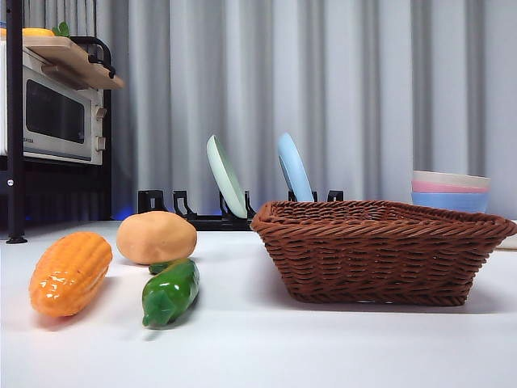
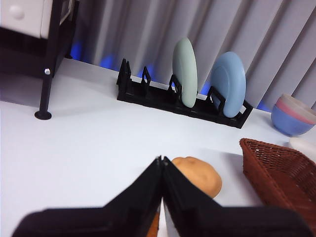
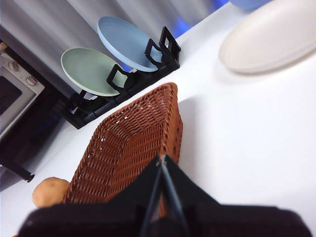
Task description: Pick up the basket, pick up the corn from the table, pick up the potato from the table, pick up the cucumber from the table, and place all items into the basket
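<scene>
While the basket (image 1: 378,252) sits empty on the right of the table (image 1: 323,347), I judge that nothing of my task is done yet: it has not been lifted, and all three vegetables lie on the table well to its left. The corn (image 1: 69,272) is farthest left and near the front edge, the cucumber (image 1: 170,292) lies just beside it to the right, and the potato (image 1: 156,238) rests a little farther back, its front apparently touching the cucumber's stem end. My left gripper (image 2: 162,165) is held well short of the potato with its fingers closed together on nothing. My right gripper (image 3: 161,165) is held short of the basket, and its fingers are likewise pressed closed and empty. So everything is left: taking hold of the basket, then gathering the corn, potato and cucumber into it. Farther back stand a black dish rack (image 1: 182,206) holding a green plate (image 1: 225,175) and a blue plate (image 1: 294,167), stacked bowls (image 1: 450,190) at far right, and a microwave (image 1: 55,117) at far left.
</scene>
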Available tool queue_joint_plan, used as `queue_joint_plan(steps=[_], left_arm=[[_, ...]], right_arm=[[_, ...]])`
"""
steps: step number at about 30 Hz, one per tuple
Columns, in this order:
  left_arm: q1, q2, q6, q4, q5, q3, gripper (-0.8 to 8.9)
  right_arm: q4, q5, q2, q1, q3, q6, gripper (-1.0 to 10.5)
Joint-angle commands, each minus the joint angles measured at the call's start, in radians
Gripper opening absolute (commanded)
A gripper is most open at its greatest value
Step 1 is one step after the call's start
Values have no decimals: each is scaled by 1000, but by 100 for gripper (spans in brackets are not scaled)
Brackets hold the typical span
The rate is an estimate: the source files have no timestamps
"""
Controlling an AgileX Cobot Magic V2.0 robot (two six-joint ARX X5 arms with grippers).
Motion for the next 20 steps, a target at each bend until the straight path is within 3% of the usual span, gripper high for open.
queue_joint_plan(steps=[1,10,20], left_arm=[[3,68,33,-6,20,57,-8],[2,389,145,-104,127,298,-8],[1,708,260,-248,290,509,-5]], right_arm=[[8,0,84,-2,66,-85,-11],[-32,-3,419,-2,327,-241,-11],[-275,-82,779,-2,616,-415,-7]])
